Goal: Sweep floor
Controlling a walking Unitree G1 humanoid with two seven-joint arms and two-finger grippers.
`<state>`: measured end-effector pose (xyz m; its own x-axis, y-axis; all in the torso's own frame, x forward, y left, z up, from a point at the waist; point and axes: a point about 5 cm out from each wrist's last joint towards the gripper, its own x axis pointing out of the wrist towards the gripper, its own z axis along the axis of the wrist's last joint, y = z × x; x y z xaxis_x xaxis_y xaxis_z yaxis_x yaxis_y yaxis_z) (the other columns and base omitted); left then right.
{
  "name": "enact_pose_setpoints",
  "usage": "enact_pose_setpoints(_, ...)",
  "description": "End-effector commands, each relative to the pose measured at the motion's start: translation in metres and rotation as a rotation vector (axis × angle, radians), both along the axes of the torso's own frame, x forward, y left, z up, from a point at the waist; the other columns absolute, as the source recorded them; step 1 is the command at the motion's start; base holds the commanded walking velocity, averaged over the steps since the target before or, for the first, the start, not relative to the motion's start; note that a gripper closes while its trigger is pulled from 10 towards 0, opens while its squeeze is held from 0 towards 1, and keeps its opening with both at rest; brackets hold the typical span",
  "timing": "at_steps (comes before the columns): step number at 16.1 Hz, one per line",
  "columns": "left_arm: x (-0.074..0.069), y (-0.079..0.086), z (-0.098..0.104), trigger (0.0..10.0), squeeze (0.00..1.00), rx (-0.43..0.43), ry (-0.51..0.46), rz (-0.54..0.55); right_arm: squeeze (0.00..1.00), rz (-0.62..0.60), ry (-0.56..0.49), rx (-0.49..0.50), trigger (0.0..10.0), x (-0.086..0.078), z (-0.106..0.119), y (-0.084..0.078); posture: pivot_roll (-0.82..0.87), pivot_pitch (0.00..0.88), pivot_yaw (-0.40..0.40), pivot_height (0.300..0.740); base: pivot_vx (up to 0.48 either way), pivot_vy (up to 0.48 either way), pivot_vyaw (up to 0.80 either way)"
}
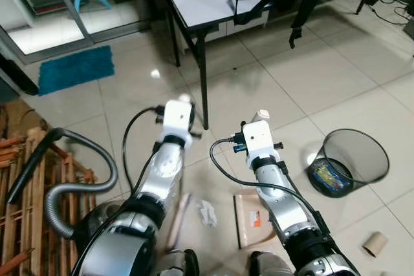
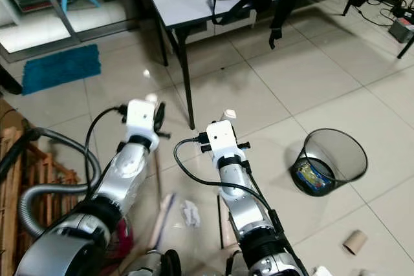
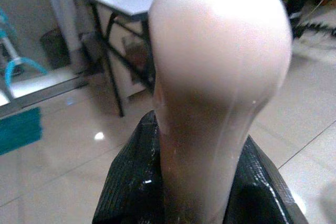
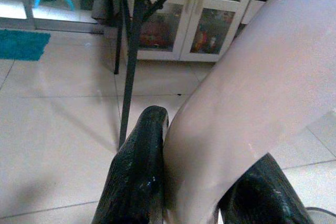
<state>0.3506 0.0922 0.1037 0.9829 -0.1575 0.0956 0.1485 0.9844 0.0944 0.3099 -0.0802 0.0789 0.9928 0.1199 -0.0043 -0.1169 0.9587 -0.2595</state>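
My left gripper [image 3: 197, 192] clamps a pale broom handle [image 3: 220, 72]; my right gripper [image 4: 202, 192] clamps what looks like the dustpan handle [image 4: 252, 93]. Crumpled paper [image 1: 207, 212] lies lower centre, beside the dustpan [image 1: 247, 221].

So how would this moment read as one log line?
left gripper: shut on broom handle | right gripper: shut on dustpan handle | crumpled paper: on floor

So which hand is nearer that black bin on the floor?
Right. The right hand, gripping a pale handle, is just across a tile from the bin; the left hand holds another handle farther off, beyond the right arm.
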Motion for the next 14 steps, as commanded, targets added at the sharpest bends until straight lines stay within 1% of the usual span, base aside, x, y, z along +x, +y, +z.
enact_pose_setpoints(1,0.002,-0.007,0.007,10.0,0.00,-0.050,-0.020,-0.036,0.00,-0.006,0.076,0.078,10.0,-0.006,-0.012,0.007,-0.09,0.235,0.092,0.740,0.000,0.000,0.00)
enact_pose_setpoints(2,0.003,-0.013,0.009,10.0,0.00,-0.089,-0.019,-0.062,0.00,0.003,0.085,0.104,10.0,-0.007,-0.012,0.011,-0.09,0.232,0.091,0.740,0.000,0.000,0.00)
enact_pose_setpoints(3,0.003,-0.016,0.010,10.0,0.00,-0.108,-0.017,-0.073,0.00,0.009,0.089,0.113,10.0,-0.008,-0.012,0.013,-0.09,0.232,0.091,0.740,0.000,0.000,0.00)
enact_pose_setpoints(4,0.003,-0.022,0.013,10.0,0.00,-0.154,-0.014,-0.094,0.00,0.029,0.096,0.123,10.0,-0.009,-0.012,0.018,-0.08,0.224,0.090,0.740,0.000,0.000,0.00)
enact_pose_setpoints(5,0.003,-0.025,0.014,10.0,0.00,-0.180,-0.011,-0.104,0.00,0.039,0.101,0.126,10.0,-0.010,-0.013,0.021,-0.09,0.218,0.089,0.740,0.000,0.000,0.00)
enact_pose_setpoints(6,0.004,-0.029,0.017,10.0,0.00,-0.229,-0.010,-0.117,0.00,0.058,0.108,0.129,10.0,-0.011,-0.013,0.025,-0.09,0.210,0.088,0.740,0.000,0.000,0.00)
enact_pose_setpoints(7,0.005,-0.031,0.018,10.0,0.00,-0.248,-0.008,-0.123,0.00,0.065,0.111,0.129,10.0,-0.011,-0.013,0.027,-0.09,0.208,0.088,0.740,0.000,0.000,0.00)
enact_pose_setpoints(8,0.007,-0.033,0.024,10.0,0.00,-0.301,-0.014,-0.126,0.00,0.077,0.116,0.131,10.0,-0.010,-0.013,0.029,-0.09,0.195,0.087,0.740,0.000,0.000,0.00)
enact_pose_setpoints(9,0.008,-0.034,0.026,10.0,0.00,-0.318,-0.016,-0.126,0.00,0.080,0.118,0.131,10.0,-0.009,-0.013,0.030,-0.09,0.193,0.087,0.740,0.000,0.000,0.00)
enact_pose_setpoints(10,0.013,-0.034,0.038,10.0,0.00,-0.371,-0.044,-0.116,0.00,0.079,0.125,0.141,10.0,-0.007,-0.013,0.030,-0.09,0.172,0.087,0.740,0.000,0.000,0.00)
enact_pose_setpoints(11,0.015,-0.033,0.042,10.0,0.00,-0.389,-0.054,-0.112,0.00,0.078,0.127,0.145,10.0,-0.006,-0.013,0.029,-0.09,0.172,0.087,0.740,0.000,0.000,0.00)
enact_pose_setpoints(12,0.020,-0.033,0.054,10.0,0.00,-0.425,-0.086,-0.120,0.00,0.069,0.132,0.159,10.0,-0.005,-0.012,0.027,-0.08,0.147,0.091,0.740,0.000,0.000,0.00)
enact_pose_setpoints(13,0.021,-0.035,0.064,10.0,0.00,-0.415,-0.122,-0.168,0.00,0.058,0.142,0.171,10.0,-0.003,-0.014,0.024,-0.08,0.127,0.091,0.740,0.000,0.000,0.00)
enact_pose_setpoints(14,0.021,-0.036,0.066,10.0,0.00,-0.396,-0.132,-0.192,0.00,0.056,0.145,0.173,10.0,-0.003,-0.015,0.022,-0.07,0.118,0.091,0.740,0.000,0.000,0.00)
